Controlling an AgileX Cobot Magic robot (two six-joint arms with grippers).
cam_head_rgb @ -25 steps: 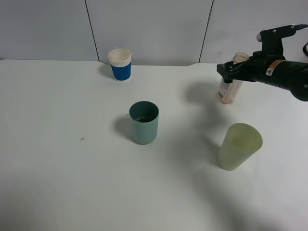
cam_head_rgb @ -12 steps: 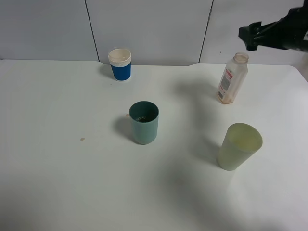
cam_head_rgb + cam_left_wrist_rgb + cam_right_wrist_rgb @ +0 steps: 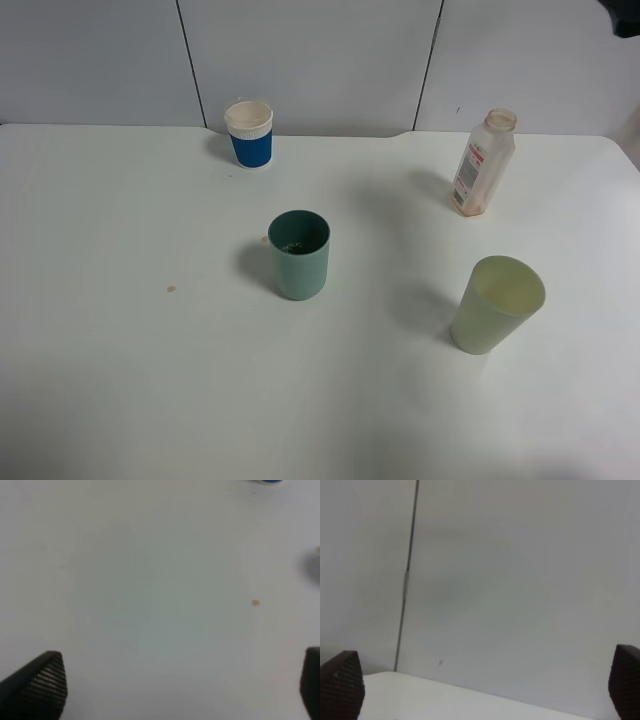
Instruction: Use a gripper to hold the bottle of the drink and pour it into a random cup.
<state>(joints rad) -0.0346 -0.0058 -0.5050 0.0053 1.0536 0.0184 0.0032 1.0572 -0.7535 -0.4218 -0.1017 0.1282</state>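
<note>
The bottle of the drink (image 3: 484,165) stands upright and free on the white table (image 3: 150,380) at the back right, with a brownish tint at its base. The teal cup (image 3: 299,255) stands near the middle, with dark specks inside. Only a dark sliver of my right arm (image 3: 628,18) shows at the top right corner. In the right wrist view my right gripper (image 3: 482,686) is open and empty, facing the wall above the table's far edge. In the left wrist view my left gripper (image 3: 175,685) is open and empty above bare table.
A pale yellow-green tumbler (image 3: 496,305) stands at the front right. A blue-sleeved white paper cup (image 3: 250,134) stands at the back, and its edge shows in the left wrist view (image 3: 267,481). A small brown spot (image 3: 171,289) marks the table left of the teal cup.
My right gripper, which was around the bottle's neck, has let go and risen up and to the right, almost out of view. The bottle stays standing in place.
</note>
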